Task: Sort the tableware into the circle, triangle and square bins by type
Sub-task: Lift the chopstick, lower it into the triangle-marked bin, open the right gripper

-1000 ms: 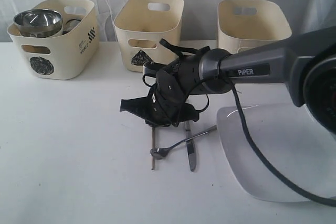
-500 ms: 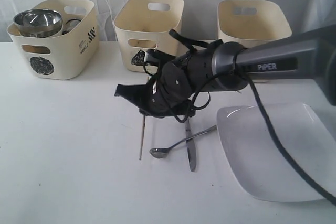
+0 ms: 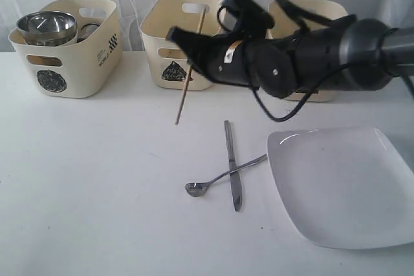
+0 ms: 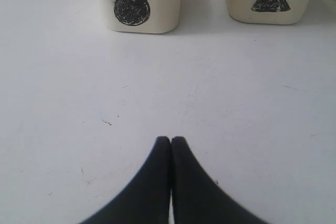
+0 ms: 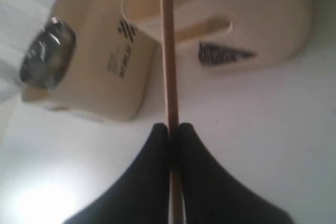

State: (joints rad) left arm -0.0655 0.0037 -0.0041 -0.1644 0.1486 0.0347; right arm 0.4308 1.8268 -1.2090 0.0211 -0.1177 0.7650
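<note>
Wooden chopstick [image 3: 184, 92] hangs tilted above the table, pinched in right gripper [image 3: 183, 37] before triangle bin [image 3: 155, 56] (thin grip; it could slip or clip the rim). Circle bin [image 3: 77, 63] holds steel bowl [image 3: 46, 25], square bin [image 3: 310, 21] contents unseen. Left wrist: left gripper [image 4: 171, 141] closed, empty. Right wrist: jaws clamp the chopstick.

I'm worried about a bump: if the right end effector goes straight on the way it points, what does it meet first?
Probably the triangle bin, at its front near the corner beside the circle bin; only bare table shows before it. Depth is unclear, so it might pass into the gap between them.
</note>
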